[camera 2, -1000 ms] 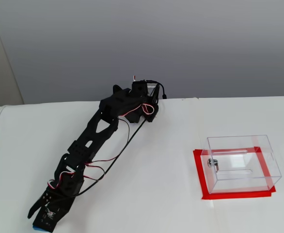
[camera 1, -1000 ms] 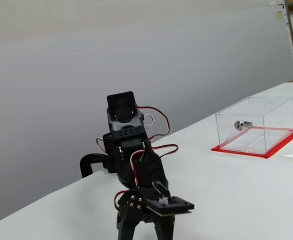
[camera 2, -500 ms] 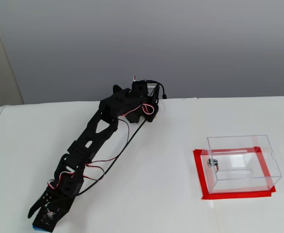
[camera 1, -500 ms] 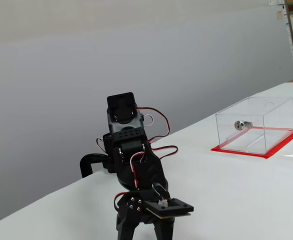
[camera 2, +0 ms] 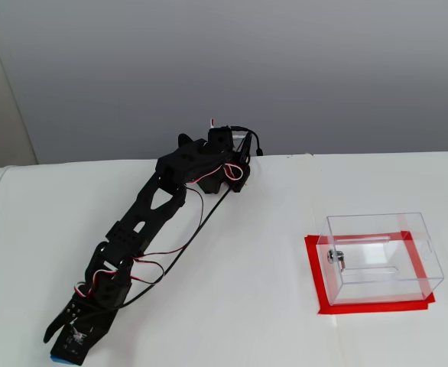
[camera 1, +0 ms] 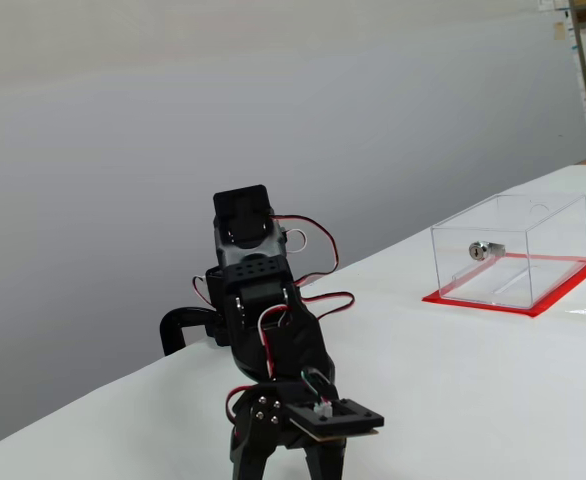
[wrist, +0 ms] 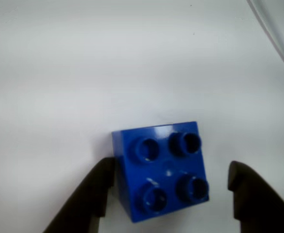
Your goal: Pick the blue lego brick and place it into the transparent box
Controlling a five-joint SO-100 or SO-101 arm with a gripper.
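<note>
White counter (camera 2: 247, 306) all around, with a plain grey wall behind it in both fixed views. Nothing much on it besides the arm and the box.

Wrist view is the good one: the pincer (wrist: 168, 194) is part open, with its two dark fingers (wrist: 86, 201) coming in from the bottom edge on either side of the blue lego brick (wrist: 160, 170). Brick sits flat on the counter, studs up, four of them, turned a bit crooked to the frame. It's right between the fingers. The finger on the left of that view looks like it's touching or just about touching the brick's edge; the other one is clearly apart from it, white counter showing in the gap.

From the higher fixed view the arm (camera 2: 144, 229) is stretched out long and low toward the bottom left corner, and you can just catch a sliver of blue (camera 2: 58, 357) poking out under the pincer (camera 2: 65, 348) at the frame edge.

Transparent box (camera 2: 381, 256) is well apart from the pincer, way over on the right in that view, sitting on its red base (camera 2: 319, 287), with a small silver lock (camera 2: 335, 258) on one wall
</note>
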